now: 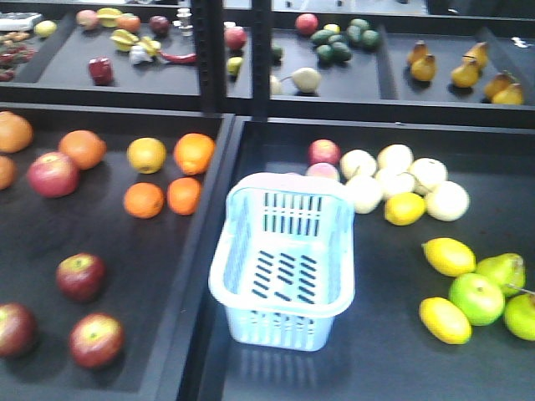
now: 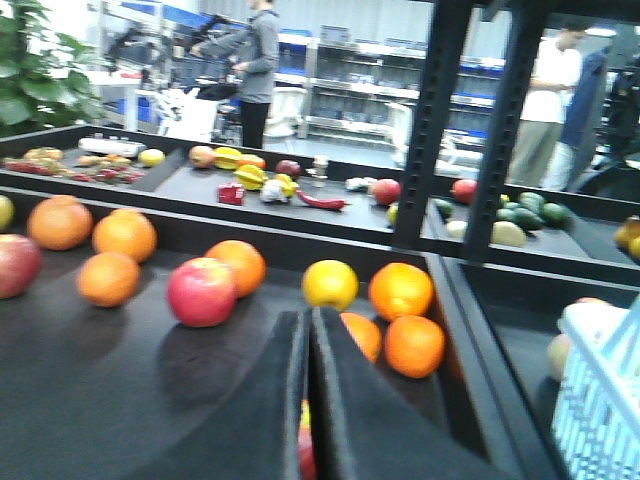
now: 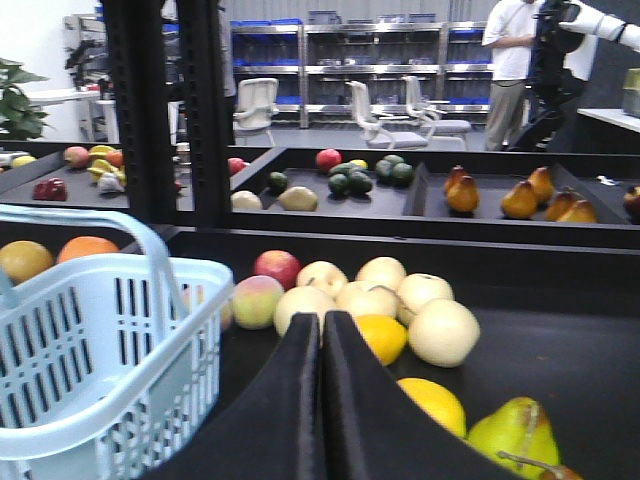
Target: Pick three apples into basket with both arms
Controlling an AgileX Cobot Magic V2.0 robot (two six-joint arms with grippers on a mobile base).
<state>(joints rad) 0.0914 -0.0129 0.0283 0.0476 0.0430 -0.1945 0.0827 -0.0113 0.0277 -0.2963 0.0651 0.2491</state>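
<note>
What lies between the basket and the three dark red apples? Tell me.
Front view: only bare tray floor and the raised divider separate the basket from the apples; no fruit between.

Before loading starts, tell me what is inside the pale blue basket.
Nothing: the basket shows only its bare slotted floor from the front view. From the right wrist its near wall hides the floor.

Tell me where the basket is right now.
In the front view, the basket stands mid-frame at the left edge of the right tray, with oranges to its left and pale round fruit behind it.
</note>
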